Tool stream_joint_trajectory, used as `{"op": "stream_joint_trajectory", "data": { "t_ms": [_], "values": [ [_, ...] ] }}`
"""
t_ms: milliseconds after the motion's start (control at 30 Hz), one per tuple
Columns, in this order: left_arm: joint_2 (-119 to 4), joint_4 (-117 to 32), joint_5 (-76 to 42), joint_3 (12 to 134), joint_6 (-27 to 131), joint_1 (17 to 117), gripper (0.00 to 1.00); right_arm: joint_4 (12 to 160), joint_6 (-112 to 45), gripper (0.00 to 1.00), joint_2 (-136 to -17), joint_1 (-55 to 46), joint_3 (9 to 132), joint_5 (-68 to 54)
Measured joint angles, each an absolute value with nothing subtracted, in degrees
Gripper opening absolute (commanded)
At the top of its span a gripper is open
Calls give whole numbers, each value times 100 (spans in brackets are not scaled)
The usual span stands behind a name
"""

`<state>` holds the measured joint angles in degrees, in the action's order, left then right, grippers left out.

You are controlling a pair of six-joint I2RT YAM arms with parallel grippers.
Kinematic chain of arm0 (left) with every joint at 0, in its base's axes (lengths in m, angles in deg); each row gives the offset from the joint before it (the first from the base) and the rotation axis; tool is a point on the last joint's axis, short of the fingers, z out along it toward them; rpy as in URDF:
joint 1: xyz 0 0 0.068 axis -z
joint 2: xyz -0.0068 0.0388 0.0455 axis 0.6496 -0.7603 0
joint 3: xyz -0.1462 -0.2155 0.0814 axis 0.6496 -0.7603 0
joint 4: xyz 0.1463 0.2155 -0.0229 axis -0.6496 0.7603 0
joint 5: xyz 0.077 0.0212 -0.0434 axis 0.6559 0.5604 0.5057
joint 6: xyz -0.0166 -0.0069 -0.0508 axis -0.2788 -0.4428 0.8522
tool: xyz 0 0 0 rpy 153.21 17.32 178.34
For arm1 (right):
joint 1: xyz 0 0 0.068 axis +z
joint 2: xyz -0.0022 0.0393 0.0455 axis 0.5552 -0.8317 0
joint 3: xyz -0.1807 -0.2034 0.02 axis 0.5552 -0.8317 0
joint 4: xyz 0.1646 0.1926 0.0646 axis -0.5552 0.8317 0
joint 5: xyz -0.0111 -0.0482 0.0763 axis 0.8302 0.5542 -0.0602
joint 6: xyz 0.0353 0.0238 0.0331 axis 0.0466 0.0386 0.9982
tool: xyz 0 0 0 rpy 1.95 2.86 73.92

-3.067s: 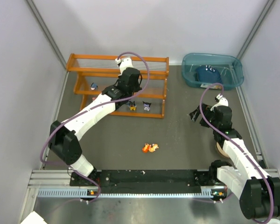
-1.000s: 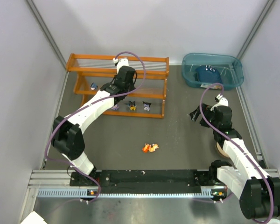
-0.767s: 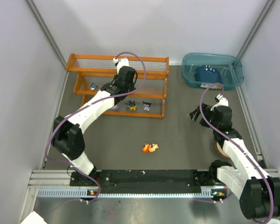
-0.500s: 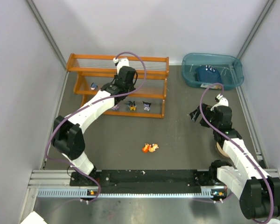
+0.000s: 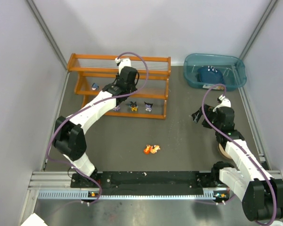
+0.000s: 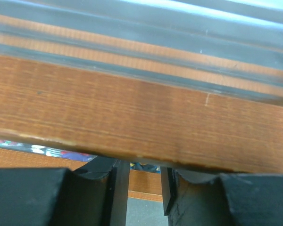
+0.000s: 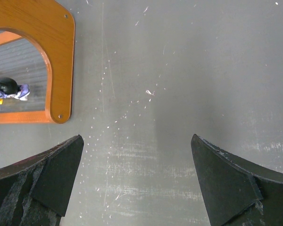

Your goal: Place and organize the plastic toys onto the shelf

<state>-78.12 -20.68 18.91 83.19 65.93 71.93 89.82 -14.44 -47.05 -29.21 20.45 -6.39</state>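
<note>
Small orange plastic figurine (image 5: 152, 149): lies nearer you and left of your right gripper (image 5: 197, 116), whose fingers are wide apart. Left gripper (image 6: 144, 186), at the orange-framed rod shelf (image 5: 158, 61): fingers nearly together, and they hold nothing.

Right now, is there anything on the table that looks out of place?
Yes. One orange toy lies alone on the table, well in front of the shelf, while the other toys stand on its tiers. It seems tipped over, though that is hard to judge.
</note>
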Motion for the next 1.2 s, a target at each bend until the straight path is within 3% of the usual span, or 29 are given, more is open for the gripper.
{"op": "stream_joint_trajectory", "data": {
  "t_ms": [100,633,967,1200],
  "values": [
    [-7812,-2092,1865,8317,6595,7178,40,8982,-1444,99,-4705,-2921,2045,-639],
    [-7864,-1969,1740,8173,6597,7167,46,8982,-1444,99,-4705,-2921,2045,-639],
    [-7897,-1995,1747,8072,6602,7130,44,8984,-1444,99,-4705,-2921,2045,-639],
    [-7897,-2015,1742,8068,6643,7130,53,8984,-1444,99,-4705,-2921,2045,-637]
  ]
}}
